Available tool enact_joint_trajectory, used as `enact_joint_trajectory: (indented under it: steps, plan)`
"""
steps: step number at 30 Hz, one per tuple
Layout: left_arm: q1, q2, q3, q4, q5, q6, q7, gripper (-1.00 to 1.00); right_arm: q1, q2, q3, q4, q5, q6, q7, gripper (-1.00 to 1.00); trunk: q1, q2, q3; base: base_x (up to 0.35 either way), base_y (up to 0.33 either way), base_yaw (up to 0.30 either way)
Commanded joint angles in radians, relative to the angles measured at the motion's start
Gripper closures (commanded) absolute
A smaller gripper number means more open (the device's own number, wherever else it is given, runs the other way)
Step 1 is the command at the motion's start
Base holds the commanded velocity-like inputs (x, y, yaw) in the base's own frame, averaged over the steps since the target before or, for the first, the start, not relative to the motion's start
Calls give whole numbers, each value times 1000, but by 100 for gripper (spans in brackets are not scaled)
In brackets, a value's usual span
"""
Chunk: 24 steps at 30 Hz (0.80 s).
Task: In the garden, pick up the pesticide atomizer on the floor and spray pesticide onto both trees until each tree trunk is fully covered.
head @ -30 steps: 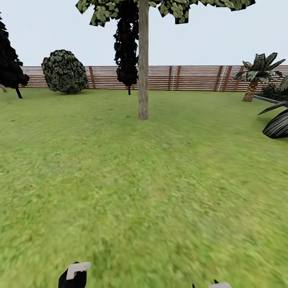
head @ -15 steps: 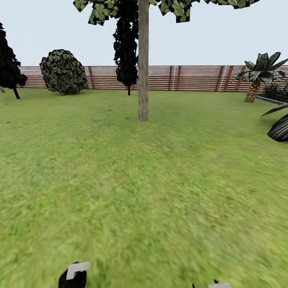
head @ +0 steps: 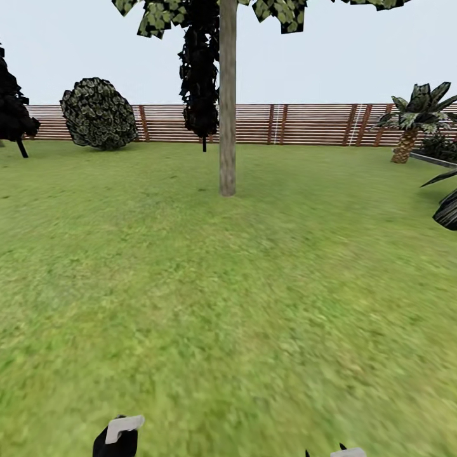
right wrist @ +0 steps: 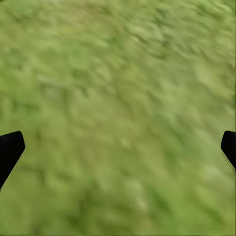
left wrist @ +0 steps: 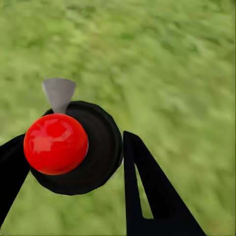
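Green lawn (head: 190, 304) bears one pale tree trunk (head: 227, 127).

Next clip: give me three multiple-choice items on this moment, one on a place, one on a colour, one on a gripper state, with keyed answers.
1. The tree trunk stands on: A) lawn B) paving C) a planter
2. The pesticide atomizer has a top coloured: A) white B) red C) yellow
3. The right gripper is: A) shut on the bottle B) open C) shut on a branch

Answers: 1 A, grass surrounds its base. 2 B, a red ball tops the dark bottle between the left gripper fingers. 3 B, its fingertips sit far apart over grass.
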Motion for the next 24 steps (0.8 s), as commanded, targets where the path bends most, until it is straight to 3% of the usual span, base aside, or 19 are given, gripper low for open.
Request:
enact_joint_trajectory:
  steps: [1, 24]
  plan:
    - [0, 0, 0, 0, 0, 0, -1, 100, 0, 0, 0, 0, 0, 0, 0, -100, 0, 0, 0, 338, 0, 0]
    - [0, 0, 1, 0, 0, 0, -1, 100, 0, 0, 0, 0, 0, 0, 0, -100, 0, 0, 0, 338, 0, 0]
